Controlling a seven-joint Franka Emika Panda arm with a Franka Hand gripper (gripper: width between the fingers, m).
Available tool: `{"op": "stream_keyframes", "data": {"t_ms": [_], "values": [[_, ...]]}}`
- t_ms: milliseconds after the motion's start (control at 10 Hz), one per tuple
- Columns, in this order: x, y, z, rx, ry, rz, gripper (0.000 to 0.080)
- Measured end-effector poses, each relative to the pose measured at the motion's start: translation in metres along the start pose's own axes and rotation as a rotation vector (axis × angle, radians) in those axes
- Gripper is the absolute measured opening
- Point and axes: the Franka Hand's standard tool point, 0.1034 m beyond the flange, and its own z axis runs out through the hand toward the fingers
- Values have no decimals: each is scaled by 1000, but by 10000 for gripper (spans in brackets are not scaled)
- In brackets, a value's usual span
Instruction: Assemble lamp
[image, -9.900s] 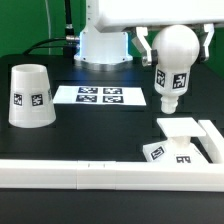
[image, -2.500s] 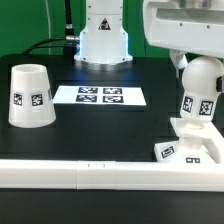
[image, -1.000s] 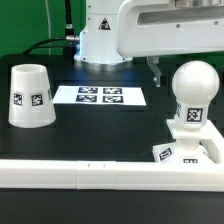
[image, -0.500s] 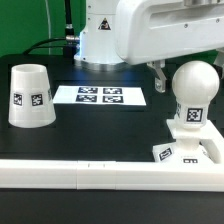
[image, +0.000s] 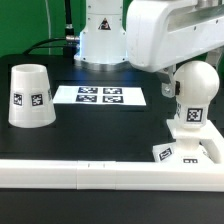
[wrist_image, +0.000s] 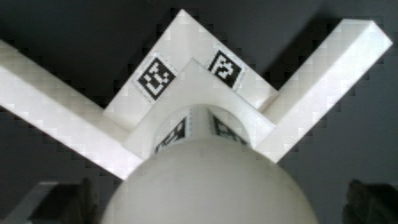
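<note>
The white bulb (image: 194, 92) stands upright with its stem in the flat square base (image: 186, 153), at the exterior view's right. In the wrist view the bulb's round head (wrist_image: 205, 170) fills the foreground, with the tagged base (wrist_image: 185, 62) beyond it. My gripper (image: 190, 88) is open and hangs over the bulb's head. One dark finger (image: 163, 88) shows beside the head; the other is hidden. In the wrist view the fingers (wrist_image: 43, 202) stand wide at both sides of the head, apart from it. The cup-shaped shade (image: 30, 95) stands mouth down at the left.
A long white rail (image: 80, 172) runs along the front and turns a corner around the base; its two arms (wrist_image: 57, 100) frame the base in the wrist view. The marker board (image: 100, 96) lies flat in the middle. The robot's pedestal (image: 103, 40) stands behind it.
The bulb, carried and tilted in the oldest frames, has stood free on the base for the last second. My hand has shifted right over it, with the finger now close beside the head.
</note>
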Motion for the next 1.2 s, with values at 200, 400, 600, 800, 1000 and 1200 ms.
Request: {"op": "stream_keyframes", "data": {"t_ms": [200,400,600,800,1000,1200], "values": [[2,5,3,-9,-7,-223,699],[10,9,3,-22,-12,-354,699],[17,6,4,-39,-33,-533,699],[20,3,4,-46,-44,-644,699],[21,2,4,-53,-51,-755,699],[20,3,5,-50,-53,-803,699]]}}
